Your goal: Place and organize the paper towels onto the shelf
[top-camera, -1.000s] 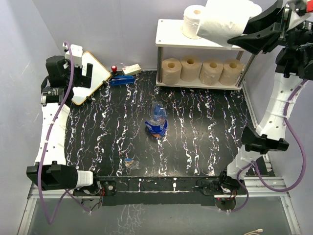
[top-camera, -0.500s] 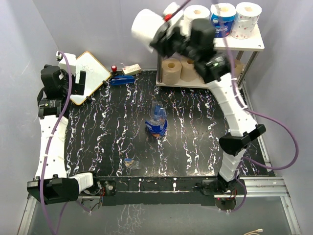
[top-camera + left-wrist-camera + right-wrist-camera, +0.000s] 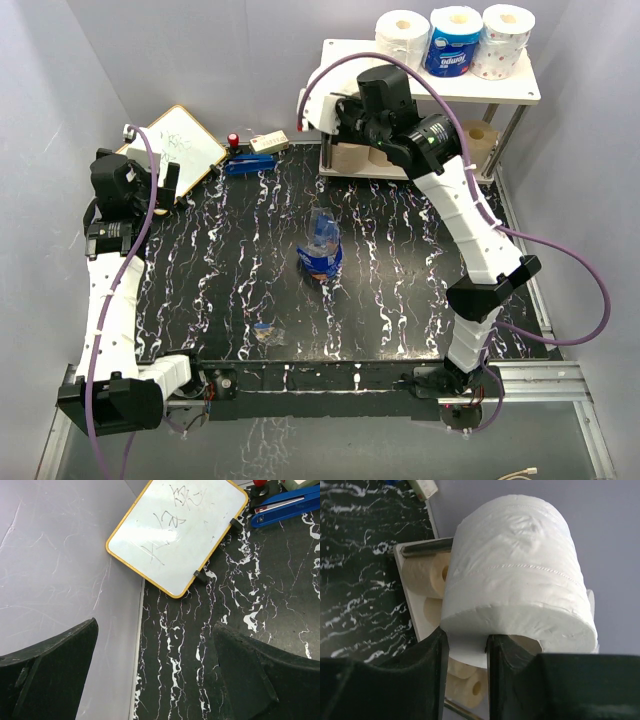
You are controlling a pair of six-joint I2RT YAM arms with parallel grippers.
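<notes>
The shelf (image 3: 350,62) stands at the table's back right. On its top board stand a white roll (image 3: 402,35), a blue-wrapped roll (image 3: 452,40) and a dotted roll (image 3: 505,40). Tan rolls (image 3: 478,135) sit on the lower tier, mostly hidden by my right arm. My right gripper (image 3: 335,115) is shut on the wall of another white roll (image 3: 515,570), held at the shelf's left end (image 3: 412,605) with tan rolls (image 3: 422,575) behind it. The roll pokes out beside the gripper in the top view (image 3: 312,105). My left gripper (image 3: 155,680) is open and empty over the table's left edge.
A framed whiteboard (image 3: 180,140) leans at the back left, also seen in the left wrist view (image 3: 177,530). A blue tool (image 3: 250,165) and a red knob (image 3: 233,141) lie beside it. A crumpled blue bag (image 3: 322,250) and a small wrapper (image 3: 267,331) lie mid-table.
My right arm swung the white roll from the right, across above the shelf, then down to the shelf's left end. My left arm shifted slightly lower.
</notes>
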